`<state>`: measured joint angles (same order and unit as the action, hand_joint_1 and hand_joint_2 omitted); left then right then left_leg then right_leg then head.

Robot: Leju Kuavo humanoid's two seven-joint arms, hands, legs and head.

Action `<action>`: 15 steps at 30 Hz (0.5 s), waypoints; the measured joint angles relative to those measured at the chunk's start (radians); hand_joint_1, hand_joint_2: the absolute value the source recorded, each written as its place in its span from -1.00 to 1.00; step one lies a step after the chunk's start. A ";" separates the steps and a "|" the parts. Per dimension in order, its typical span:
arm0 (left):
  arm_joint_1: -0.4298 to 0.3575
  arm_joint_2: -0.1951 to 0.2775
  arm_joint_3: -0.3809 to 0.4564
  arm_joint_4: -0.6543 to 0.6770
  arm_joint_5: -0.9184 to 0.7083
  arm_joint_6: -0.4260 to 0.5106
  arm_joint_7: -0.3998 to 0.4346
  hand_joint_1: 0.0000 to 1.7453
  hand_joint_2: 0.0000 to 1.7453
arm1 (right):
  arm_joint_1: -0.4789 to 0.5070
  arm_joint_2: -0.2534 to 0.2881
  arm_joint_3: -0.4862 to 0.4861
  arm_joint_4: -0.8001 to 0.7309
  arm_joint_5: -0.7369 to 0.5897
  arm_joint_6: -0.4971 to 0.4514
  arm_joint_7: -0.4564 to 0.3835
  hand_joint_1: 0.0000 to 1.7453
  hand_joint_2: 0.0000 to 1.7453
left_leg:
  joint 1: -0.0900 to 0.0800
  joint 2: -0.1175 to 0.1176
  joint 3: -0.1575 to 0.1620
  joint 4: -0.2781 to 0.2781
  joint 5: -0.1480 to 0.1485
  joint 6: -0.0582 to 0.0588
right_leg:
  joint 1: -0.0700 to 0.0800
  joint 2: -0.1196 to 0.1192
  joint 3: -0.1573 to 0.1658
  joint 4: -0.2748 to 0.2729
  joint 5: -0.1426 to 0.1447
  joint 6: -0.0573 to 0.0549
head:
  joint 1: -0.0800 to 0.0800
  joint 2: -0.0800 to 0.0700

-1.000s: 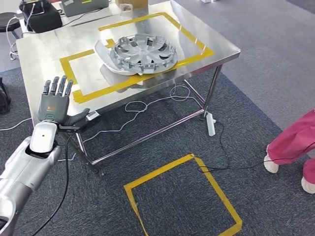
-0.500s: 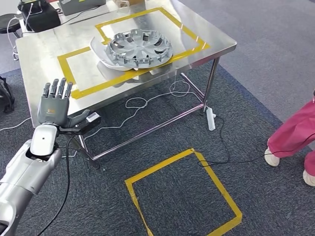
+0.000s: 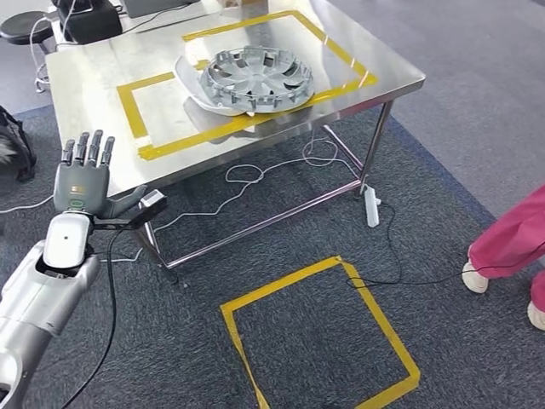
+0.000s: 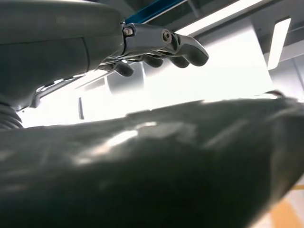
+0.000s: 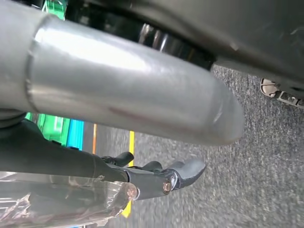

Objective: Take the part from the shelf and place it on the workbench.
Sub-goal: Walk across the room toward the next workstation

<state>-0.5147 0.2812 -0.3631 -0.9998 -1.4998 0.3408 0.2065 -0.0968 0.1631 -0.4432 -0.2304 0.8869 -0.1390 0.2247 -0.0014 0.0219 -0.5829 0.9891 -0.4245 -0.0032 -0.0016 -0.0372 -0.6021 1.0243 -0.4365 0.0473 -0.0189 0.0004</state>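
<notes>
holding nothing, my left hand (image 3: 82,183) spreads wide at the frame's left; the hubcap (image 3: 257,78) lies on the table (image 3: 83,94), top centre. my right hand (image 5: 157,178) looks flat, its grip unclear.

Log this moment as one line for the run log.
silver wheel cover lying on steel workbench inside yellow tape outline | left hand raised, empty, fingers apart | right hand empty

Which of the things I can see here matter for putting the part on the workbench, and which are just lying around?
Part of the job:
wheel cover, already lying on the table
steel workbench with yellow tape outline
left hand, raised, fingers spread, holding nothing

Just lying about:
white cable under the bench
power strip
yellow floor square
stool
person's pink trouser leg
</notes>
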 joint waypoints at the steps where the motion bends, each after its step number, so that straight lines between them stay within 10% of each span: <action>1: 0.001 0.000 0.001 -0.001 -0.001 0.000 0.000 -1.00 -1.00 | -0.001 0.000 0.003 0.000 0.002 -0.001 0.000 -1.00 -1.00 | 0.003 -0.008 -0.001 -0.003 0.004 0.006 | 0.000 0.004 -0.010 0.022 -0.017 0.005 | 0.001 0.000; 6: 0.012 0.000 0.002 -0.003 -0.003 0.000 -0.001 -1.00 -1.00 | 0.000 -0.001 0.014 0.000 0.006 -0.001 0.000 -1.00 -1.00 | 0.005 -0.051 -0.008 -0.005 0.014 0.018 | 0.000 0.033 -0.118 0.285 -0.132 0.015 | 0.003 0.000; 12: 0.016 0.002 0.006 -0.006 -0.002 0.002 -0.001 -1.00 -1.00 | 0.000 -0.001 0.021 0.000 0.007 -0.003 -0.002 -1.00 -1.00 | 0.007 -0.114 -0.025 0.003 0.028 -0.001 | -0.013 0.124 0.032 0.003 -0.019 0.004 | 0.001 0.000; 15: 0.026 0.009 0.012 -0.008 -0.002 0.003 -0.002 -1.00 -1.00 | -0.002 0.000 0.022 0.000 0.008 -0.005 0.008 -1.00 -1.00 | 0.011 -0.132 -0.042 0.004 0.036 -0.022 | -0.014 0.102 0.032 -0.006 -0.016 -0.009 | 0.000 0.000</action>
<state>-0.4883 0.2898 -0.3511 -1.0073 -1.5020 0.3435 0.2047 -0.0985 0.1630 -0.4213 -0.2304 0.8949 -0.1436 0.2323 0.0096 -0.1099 -0.6249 0.9930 -0.3889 -0.0256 -0.0154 0.0650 -0.5699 1.0180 -0.4525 0.0381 -0.0187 0.0004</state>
